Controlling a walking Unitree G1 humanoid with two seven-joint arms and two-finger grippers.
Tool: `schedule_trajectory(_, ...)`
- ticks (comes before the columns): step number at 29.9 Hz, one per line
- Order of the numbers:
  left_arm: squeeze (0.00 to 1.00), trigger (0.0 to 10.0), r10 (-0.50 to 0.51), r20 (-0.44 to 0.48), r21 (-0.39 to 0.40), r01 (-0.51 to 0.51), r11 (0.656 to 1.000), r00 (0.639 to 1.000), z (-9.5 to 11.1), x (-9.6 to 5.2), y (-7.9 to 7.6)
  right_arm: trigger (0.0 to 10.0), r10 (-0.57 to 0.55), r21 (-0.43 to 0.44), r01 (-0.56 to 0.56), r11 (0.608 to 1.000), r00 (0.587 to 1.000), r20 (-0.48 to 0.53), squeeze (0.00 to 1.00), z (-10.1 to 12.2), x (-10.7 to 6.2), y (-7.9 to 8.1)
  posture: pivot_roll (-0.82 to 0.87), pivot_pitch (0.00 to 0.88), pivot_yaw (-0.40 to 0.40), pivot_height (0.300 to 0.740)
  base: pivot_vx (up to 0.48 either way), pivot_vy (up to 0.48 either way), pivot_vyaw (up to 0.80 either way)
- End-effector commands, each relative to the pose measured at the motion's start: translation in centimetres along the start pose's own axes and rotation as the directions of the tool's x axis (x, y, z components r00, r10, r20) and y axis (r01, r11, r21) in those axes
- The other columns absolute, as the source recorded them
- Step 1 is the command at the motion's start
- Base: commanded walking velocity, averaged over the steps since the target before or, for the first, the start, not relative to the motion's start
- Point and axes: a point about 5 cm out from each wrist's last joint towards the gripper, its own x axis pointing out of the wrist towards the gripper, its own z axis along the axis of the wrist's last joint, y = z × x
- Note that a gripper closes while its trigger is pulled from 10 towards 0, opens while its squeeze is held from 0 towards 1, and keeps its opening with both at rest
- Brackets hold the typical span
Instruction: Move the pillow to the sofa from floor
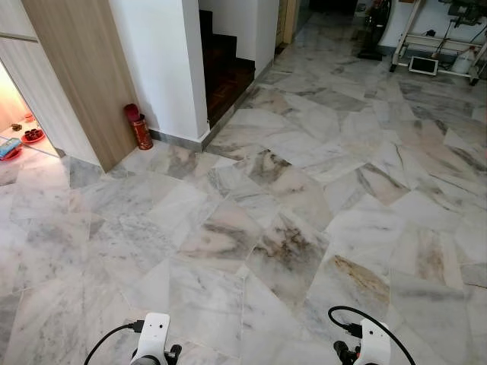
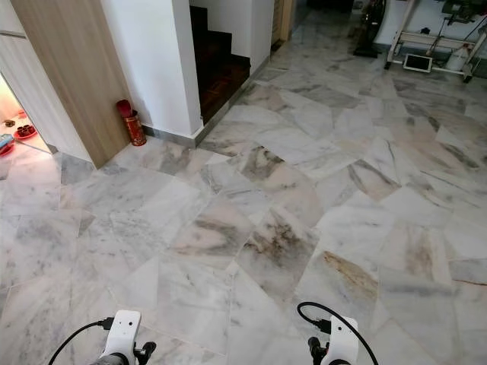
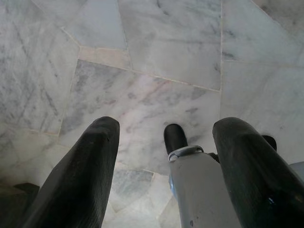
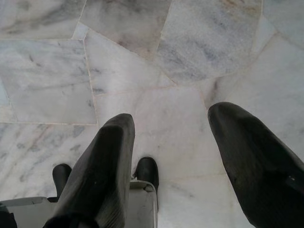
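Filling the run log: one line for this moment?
left gripper: open, idle | right gripper: open, idle | marble floor ahead | red canister by wall

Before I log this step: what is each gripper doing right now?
Left gripper: open, holding nothing, above the marble floor.
Right gripper: open, holding nothing.

A canister [image 1: 139,127] stands left against the wall [image 1: 156,61], stairs [image 1: 224,72] just right.
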Motion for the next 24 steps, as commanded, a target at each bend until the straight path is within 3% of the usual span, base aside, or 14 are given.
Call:
schedule_trajectory(1, 0.0, 10.0, -0.006, -0.015, -0.001, 0.006, 1.0, 1.0, -0.04, 0.03, 0.05, 10.0, -0.003, 0.004, 0.003, 1.0, 1.0, 0.006, 0.0, 0.1, -0.01, -0.12, -0.05, 0.0, -0.029, 0.74, 0.0, 0.0, 0.0)
schedule_trajectory(19, 0.0, 10.0, -0.01, -0.008, -0.004, 0.01, 1.0, 1.0, 0.04, 0.03, 0.05, 10.0, 0.008, -0.02, -0.008, 1.0, 1.0, 0.009, 0.0, 0.22, 0.01, -0.07, -0.05, 0.0, -0.028, 0.74, 0.0, 0.0, 0.0)
schedule_trajectory(24, 0.0, 10.0, -0.008, -0.01, -0.004, 0.008, 1.0, 1.0, 0.03, 0.03, 0.07, 10.0, 0.012, -0.014, -0.012, 1.0, 1.0, 0.01, 0.0, 0.21, 0.01, -0.03, -0.05, 0.0, -0.028, 0.74, 0.0, 0.0, 0.8)
